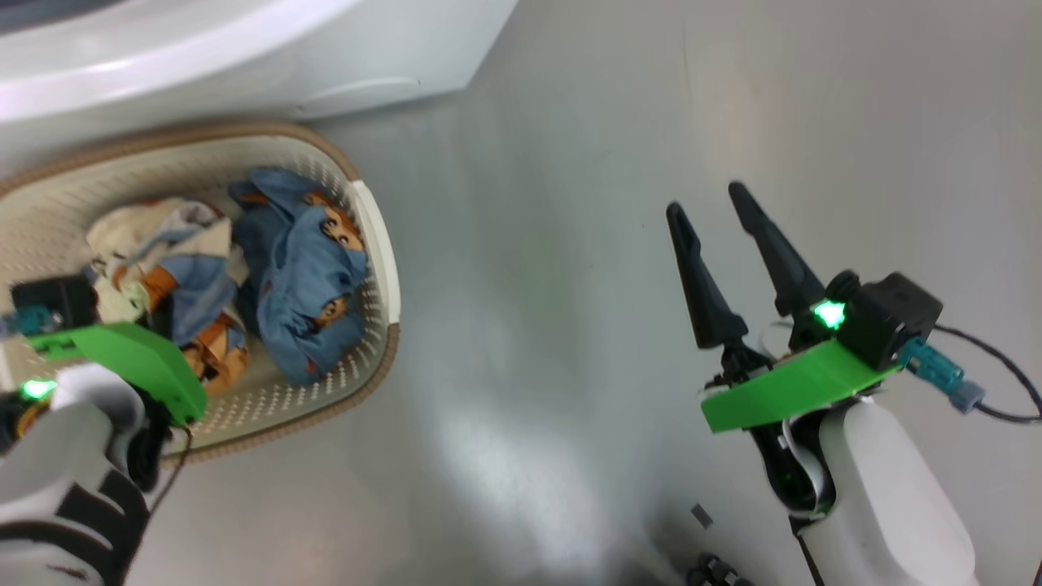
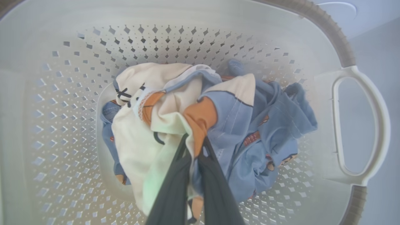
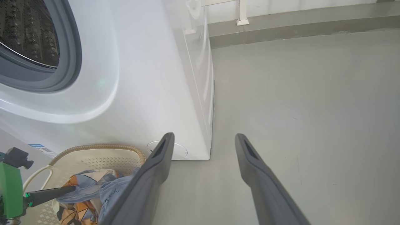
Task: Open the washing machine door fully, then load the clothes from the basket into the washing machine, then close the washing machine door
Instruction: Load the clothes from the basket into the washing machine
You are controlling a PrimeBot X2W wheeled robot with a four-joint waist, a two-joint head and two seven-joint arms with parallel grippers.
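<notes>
Plainly, grey floor (image 1: 570,285) carries the basket (image 1: 269,400) beside the washing machine (image 1: 244,57).

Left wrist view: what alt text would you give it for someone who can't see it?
The robot's left gripper, two dark fingers, is pinched shut on a cream and orange fold of the clothes, a blue and cream heap in a pale perforated basket. The basket's handle is at the right.

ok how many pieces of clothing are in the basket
2 that I can tell apart: a cream and orange piece mid-basket, pinched by the left gripper, and a blue piece beside it, nearer the handle of the basket. More may be hidden underneath.
</notes>
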